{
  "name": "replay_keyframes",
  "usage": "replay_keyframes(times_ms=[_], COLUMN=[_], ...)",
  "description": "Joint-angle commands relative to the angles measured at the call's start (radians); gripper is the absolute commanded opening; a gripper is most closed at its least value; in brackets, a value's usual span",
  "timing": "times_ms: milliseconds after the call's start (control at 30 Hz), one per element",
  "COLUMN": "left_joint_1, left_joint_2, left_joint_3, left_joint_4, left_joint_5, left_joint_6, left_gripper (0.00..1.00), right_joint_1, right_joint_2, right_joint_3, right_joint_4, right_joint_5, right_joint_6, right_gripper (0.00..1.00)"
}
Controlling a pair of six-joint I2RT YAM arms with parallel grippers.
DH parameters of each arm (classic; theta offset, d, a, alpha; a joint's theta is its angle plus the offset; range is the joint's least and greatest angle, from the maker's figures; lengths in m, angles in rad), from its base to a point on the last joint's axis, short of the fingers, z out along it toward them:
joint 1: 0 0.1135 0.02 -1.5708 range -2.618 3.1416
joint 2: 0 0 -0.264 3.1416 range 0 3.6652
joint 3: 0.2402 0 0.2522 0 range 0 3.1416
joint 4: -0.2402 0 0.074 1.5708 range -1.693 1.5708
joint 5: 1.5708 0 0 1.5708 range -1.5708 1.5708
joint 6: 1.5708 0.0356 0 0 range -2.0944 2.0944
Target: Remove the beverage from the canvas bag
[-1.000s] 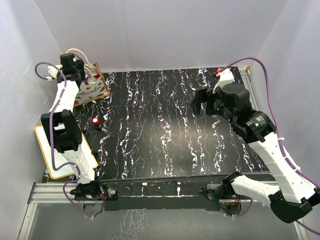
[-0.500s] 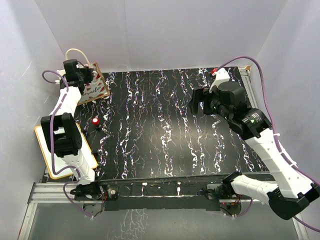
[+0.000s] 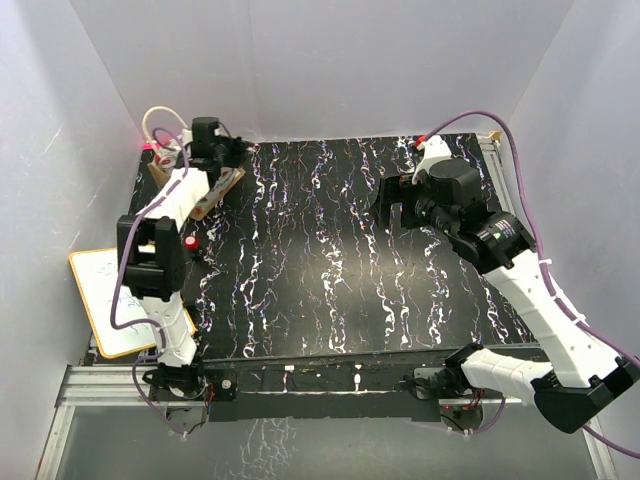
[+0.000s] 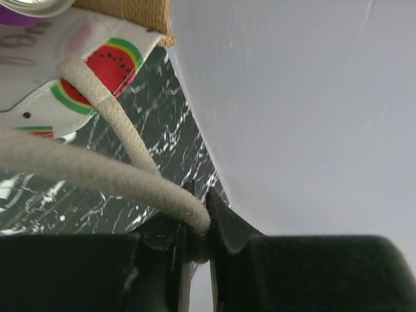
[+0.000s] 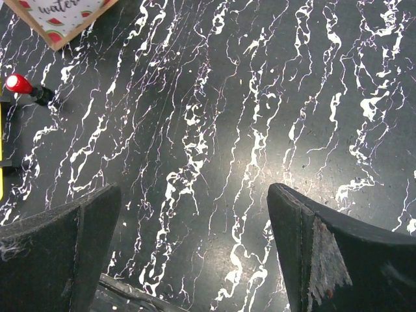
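Nearest, the right gripper (image 5: 194,221) hangs over bare desk (image 5: 214,117), its jaws spread wide and empty, well apart from the work. Farther off, in the desk's far left corner, the left gripper (image 4: 197,224) has its jaws pinching a cream rope handle (image 4: 97,172) of the canvas bag (image 4: 97,62), which appears tilted. A silver can rim (image 4: 29,4) (probably the beverage, mostly cut off) shows at the bag's mouth. To do this well, I judge the left should hold the handle steady while the right crosses over and grips the can's body.
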Motion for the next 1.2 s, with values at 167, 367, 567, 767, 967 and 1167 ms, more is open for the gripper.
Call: replay_keyframes(times_ms=[167,367,567,767,967,1167], left_joint_1=[-0.274,-0.437,-0.538,-0.579,-0.577,-0.573], left_joint_2=[0.012,-0.115,-0.258,-0.489,-0.811,-1.062], left_joint_3=[0.109,-0.046,-0.204,-0.411,-0.697,-0.828], left_joint_4=[0.049,0.01,-0.111,-0.278,-0.286,-0.377], left_joint_5=[0.107,0.069,0.11,0.066,0.015,-0.05], left_joint_6=[0.049,0.094,0.152,0.204,0.083,0.01], left_gripper=[0.09,0.09,0.11,0.11,0.11,0.11], right_joint_1=[0.002,0.002,0.002,0.004,0.009,0.079], right_joint_2=[-0.04,-0.038,-0.022,0.013,0.066,0.153], right_joint_3=[0.029,0.029,0.029,0.04,0.021,0.021], right_joint_4=[0.048,0.042,0.043,0.039,0.053,0.05], right_joint_5=[0.019,0.026,0.018,-0.053,-0.23,-0.372], right_joint_6=[0.009,0.002,-0.005,0.016,0.056,0.05], right_gripper=[0.98,0.98,0.98,0.98,0.98,0.98])
